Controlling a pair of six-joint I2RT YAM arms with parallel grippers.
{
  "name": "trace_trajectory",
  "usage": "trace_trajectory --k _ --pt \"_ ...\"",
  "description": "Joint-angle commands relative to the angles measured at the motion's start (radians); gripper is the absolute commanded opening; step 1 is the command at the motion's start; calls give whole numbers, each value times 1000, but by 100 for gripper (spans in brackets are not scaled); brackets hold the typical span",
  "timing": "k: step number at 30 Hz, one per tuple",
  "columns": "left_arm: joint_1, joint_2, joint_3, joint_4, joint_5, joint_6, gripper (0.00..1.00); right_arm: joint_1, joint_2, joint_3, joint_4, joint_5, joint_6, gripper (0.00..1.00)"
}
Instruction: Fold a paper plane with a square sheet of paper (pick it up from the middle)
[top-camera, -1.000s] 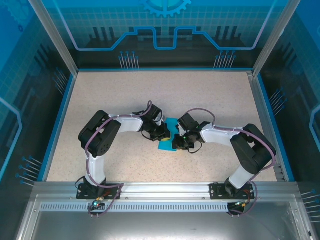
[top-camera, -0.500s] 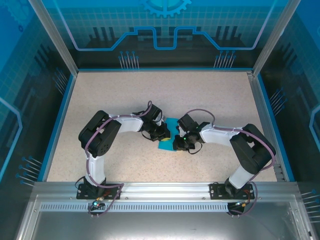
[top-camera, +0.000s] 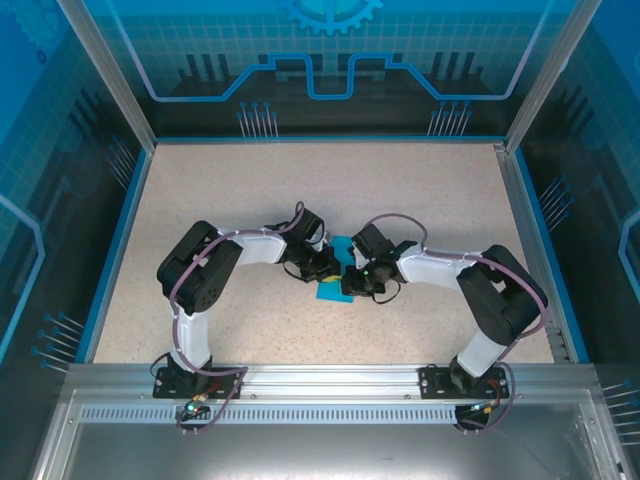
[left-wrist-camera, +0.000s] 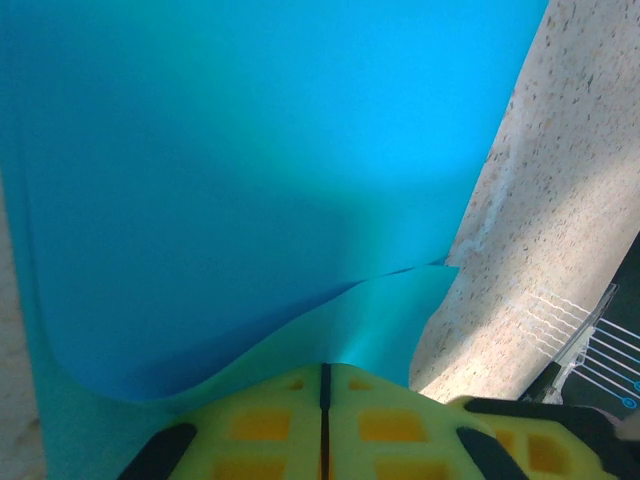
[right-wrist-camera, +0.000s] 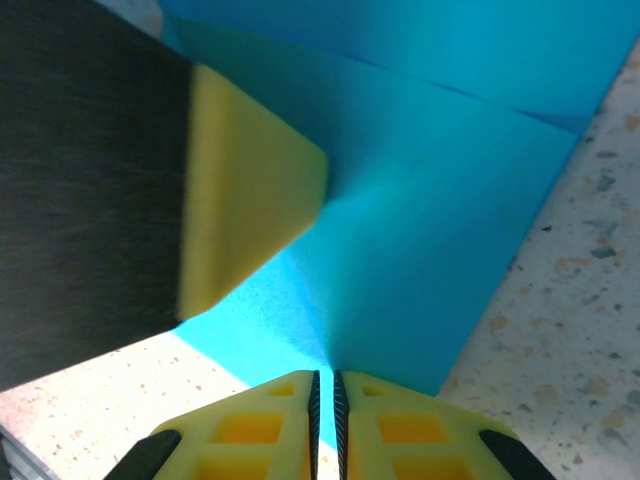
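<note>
- The left gripper (top-camera: 326, 268) reaches in from the left, near the middle of the table (top-camera: 230, 190).
- Its two yellow fingers are pressed tight together, with only a thin dark line between them.
- The blue paper (top-camera: 330, 292) curls up to those finger tips, and they press down on it.
- The paper sits in the middle of the table, between the two grippers.
- It is not flat. One part lies on the table, and another part lifts up. A sharp fold line runs across it.
- The right gripper (top-camera: 350, 283) reaches in from the right, just beside the left one.
- Its yellow fingers are almost together, and the paper lies under the thin gap between them, so they do not pinch it.
- In the right wrist view, a yellow finger of the left gripper touches the paper close by.
</note>
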Motion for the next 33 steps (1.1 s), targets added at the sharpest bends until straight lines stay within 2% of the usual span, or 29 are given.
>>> trace_trajectory --k 1,12,21,29,33 --pt "-9 17 -31 -55 -49 -6 9 21 16 -7 -1 -24 -7 14" --pt "-10 15 -37 -60 -64 -11 9 29 -14 -99 -50 -23 -5 14" --pt "-10 12 -35 -75 -78 -2 9 39 -99 -196 -57 -31 -1 14" --pt "-9 9 -35 -70 -71 -6 9 37 -215 -140 -62 33 2 14" --pt "-10 6 -33 -66 -65 -4 9 37 -180 -90 -5 43 11 14"
